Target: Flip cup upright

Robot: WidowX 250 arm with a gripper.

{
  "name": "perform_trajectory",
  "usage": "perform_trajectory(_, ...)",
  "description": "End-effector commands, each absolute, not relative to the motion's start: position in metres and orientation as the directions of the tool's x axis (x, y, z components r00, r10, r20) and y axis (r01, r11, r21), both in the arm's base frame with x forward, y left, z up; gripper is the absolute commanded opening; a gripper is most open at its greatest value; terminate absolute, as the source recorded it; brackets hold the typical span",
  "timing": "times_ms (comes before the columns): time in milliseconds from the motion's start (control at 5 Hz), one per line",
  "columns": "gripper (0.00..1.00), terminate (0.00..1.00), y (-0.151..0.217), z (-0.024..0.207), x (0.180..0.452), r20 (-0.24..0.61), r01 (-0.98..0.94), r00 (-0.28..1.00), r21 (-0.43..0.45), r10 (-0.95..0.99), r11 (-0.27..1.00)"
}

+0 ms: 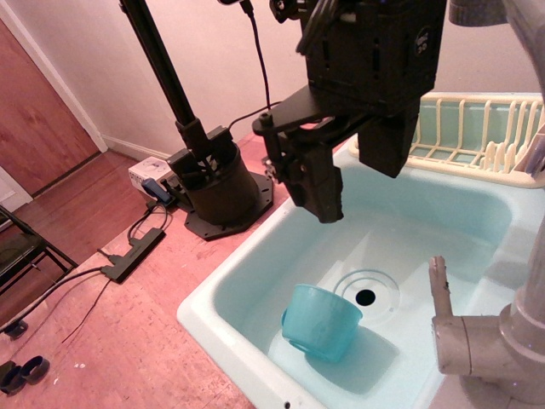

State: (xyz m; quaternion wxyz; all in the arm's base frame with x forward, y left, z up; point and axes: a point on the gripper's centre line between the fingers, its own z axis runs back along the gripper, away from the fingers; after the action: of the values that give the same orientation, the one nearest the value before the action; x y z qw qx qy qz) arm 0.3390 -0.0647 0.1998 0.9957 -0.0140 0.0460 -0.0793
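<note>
gripper (pixel 349 183) fingers apart, nothing between them, one dark finger (pixel 317 189) on the left and a thicker one on the right, hanging well above the sink basin (pixel 477 213). cup (pixel 321 322) sits on the basin floor at the near side, just left of the drain (pixel 365 296), looks tipped or on its side, hard to tell. faucet (pixel 485 341) near right. dish rack (pixel 477 132) far right. arm base (pixel 217 183) on the counter (pixel 128 341), far left.

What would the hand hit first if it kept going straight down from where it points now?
Probably the bare floor of the sink basin, near the drain. The hand hangs above the basin, and the cup looks nearer the camera than its line, though depth is unclear.
</note>
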Motion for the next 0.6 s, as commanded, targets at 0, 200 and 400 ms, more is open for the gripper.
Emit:
perform_trajectory(0,1.00,0.00,-0.065,0.200,0.339,-0.089,0.157,0.983,-0.035,-0.159,0.987)
perform_trajectory(200,1.00,0.00,-0.062,0.174,0.336,-0.021,0.082,0.996,-0.081,-0.084,0.993)
perform_trajectory(400,1.00,0.00,-0.068,0.157,0.333,0.014,0.041,0.999,-0.127,-0.039,0.991)
